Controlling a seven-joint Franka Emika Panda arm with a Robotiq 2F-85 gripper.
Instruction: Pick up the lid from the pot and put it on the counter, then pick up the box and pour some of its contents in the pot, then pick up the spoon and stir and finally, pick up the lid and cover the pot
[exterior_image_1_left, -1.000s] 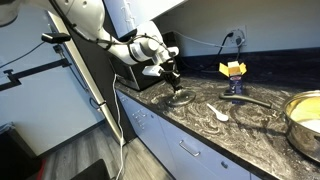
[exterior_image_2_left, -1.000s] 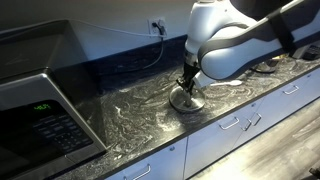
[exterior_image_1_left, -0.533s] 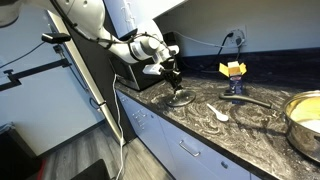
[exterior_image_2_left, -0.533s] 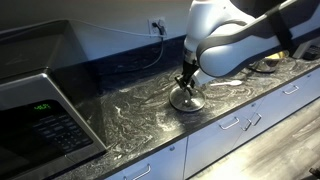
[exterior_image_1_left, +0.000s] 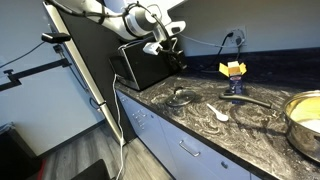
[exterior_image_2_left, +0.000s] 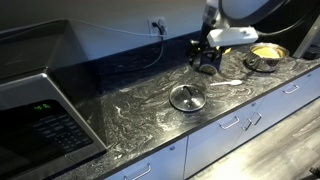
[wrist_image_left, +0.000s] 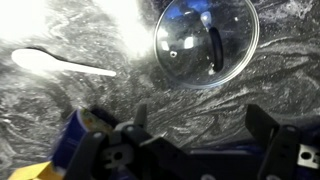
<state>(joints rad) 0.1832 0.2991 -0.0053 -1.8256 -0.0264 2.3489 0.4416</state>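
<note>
Flat on the counter (exterior_image_1_left: 200, 128), near its front edge: the lid (exterior_image_1_left: 181, 98), knob up, touching nothing else. Same lid in an exterior view (exterior_image_2_left: 187, 97), a short way along the counter from the microwave (exterior_image_2_left: 40, 100). From the wrist, clear glass with a metal rim and a dark knob (wrist_image_left: 207, 42), marbled counter (wrist_image_left: 60, 115) showing through it.

High above the counter, well clear of the lid: the gripper (exterior_image_1_left: 176, 60), pointing down. Jaws spread wide in the wrist view (wrist_image_left: 200, 118), with nothing between them.

Further along the counter from the lid, away from the microwave (exterior_image_1_left: 140, 65): the white spoon (exterior_image_1_left: 222, 113), lying flat, bowl toward the far end. Apart from the lid in the wrist view too (wrist_image_left: 55, 62), handle pointing toward it.

At the back edge by the wall: the dark blue box (exterior_image_1_left: 232, 69), upright, top flaps open.

At the far end of the counter, cut by the frame edge: the big steel pot (exterior_image_1_left: 305, 120), uncovered. Possibly the same pot behind the gripper (exterior_image_2_left: 205, 62) in an exterior view (exterior_image_2_left: 265, 55), though hard to be sure at that size.
</note>
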